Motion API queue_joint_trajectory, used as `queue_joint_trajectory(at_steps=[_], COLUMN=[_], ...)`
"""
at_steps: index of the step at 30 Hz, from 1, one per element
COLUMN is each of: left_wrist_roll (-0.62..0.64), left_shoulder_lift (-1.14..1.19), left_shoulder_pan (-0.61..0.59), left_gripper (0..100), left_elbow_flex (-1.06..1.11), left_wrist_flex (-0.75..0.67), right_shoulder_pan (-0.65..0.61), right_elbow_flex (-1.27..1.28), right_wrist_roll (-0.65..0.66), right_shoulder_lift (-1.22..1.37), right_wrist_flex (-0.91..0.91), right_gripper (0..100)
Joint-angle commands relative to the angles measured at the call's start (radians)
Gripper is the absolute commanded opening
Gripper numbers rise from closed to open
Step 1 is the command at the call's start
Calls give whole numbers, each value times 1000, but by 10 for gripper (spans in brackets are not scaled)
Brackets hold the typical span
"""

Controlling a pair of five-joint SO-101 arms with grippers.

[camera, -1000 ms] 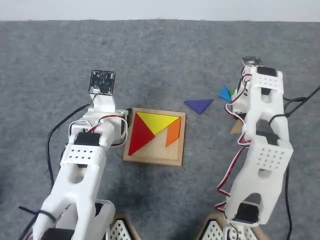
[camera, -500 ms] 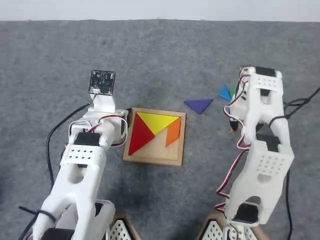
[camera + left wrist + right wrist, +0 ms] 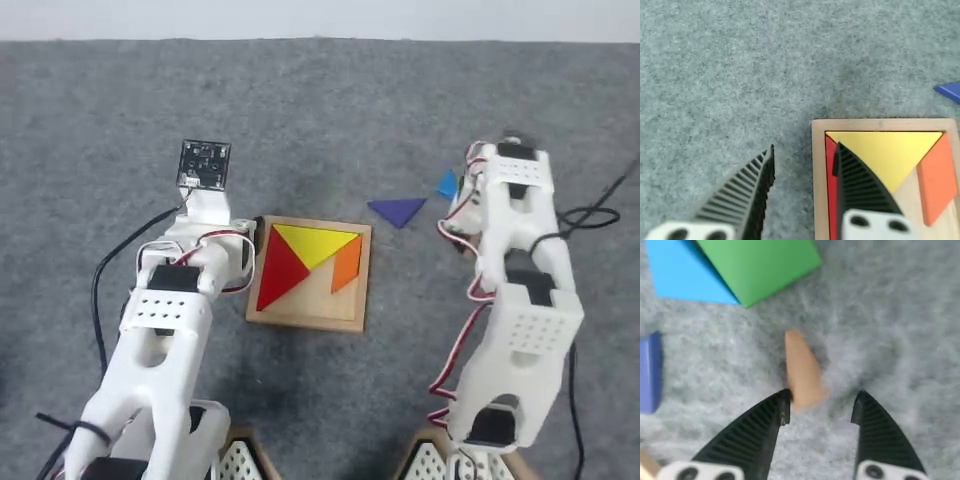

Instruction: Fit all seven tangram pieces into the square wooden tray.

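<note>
At the left of the high view, the left gripper (image 3: 805,150) hangs with its jaws spread across the left wall of the square wooden tray (image 3: 310,318), one finger over the grey felt mat (image 3: 120,110) and the other over the red triangle (image 3: 280,272); it grips nothing. The tray sits at the centre of that view. The red triangle, the yellow triangle (image 3: 312,243) and the orange piece (image 3: 346,268) lie seated in it, with bare wood showing along its lower edge. To the upper right of the tray, apart from it, lie the purple triangle (image 3: 398,210) and then the blue triangle (image 3: 447,184), which is half under the right arm. In the right wrist view the blue triangle touches the green piece (image 3: 757,262) near the top. Lower down, the right gripper (image 3: 821,401) stands open around the small tan piece (image 3: 802,372), which is close to one fingertip and not yet pinched. That piece appears to be tipped up on an edge rather than lying flat, though the view is too soft to be sure. All the pieces look like thin, stiff, light painted wood, smooth-faced and likely to slip. The safest hold is probably across two opposite edges, low down and squarely. The mat is fuzzy and slightly yielding, so fingertips can probably press in beside an edge, and a flat piece may skid rather than lift. A pale wall (image 3: 320,18) closes the far side.
</note>
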Motion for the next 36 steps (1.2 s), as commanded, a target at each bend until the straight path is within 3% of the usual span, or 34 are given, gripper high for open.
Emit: queue_joint_trajectory(at_steps=[1,6,13,28,36], left_wrist_roll=[-8,-8,-8,-8,-8], left_shoulder_lift=[-38,-38,-38,-38,-38], left_shoulder_pan=[-3,-3,-3,-3,-3], left_gripper=[186,186,186,186,186], left_elbow_flex=[-13,-13,-13,-13,-13], left_wrist_flex=[-25,-23,-23,-23,-23], right_shoulder_pan=[-59,-93,-33,25,21], right_elbow_flex=[-5,-5,-5,-35,-121], right_wrist_roll=[31,35,41,-21,-35], right_shoulder_lift=[-24,-24,-31,-111,-13], right_wrist_flex=[-19,-19,-48,-58,-131], right_gripper=[215,206,4,171,177])
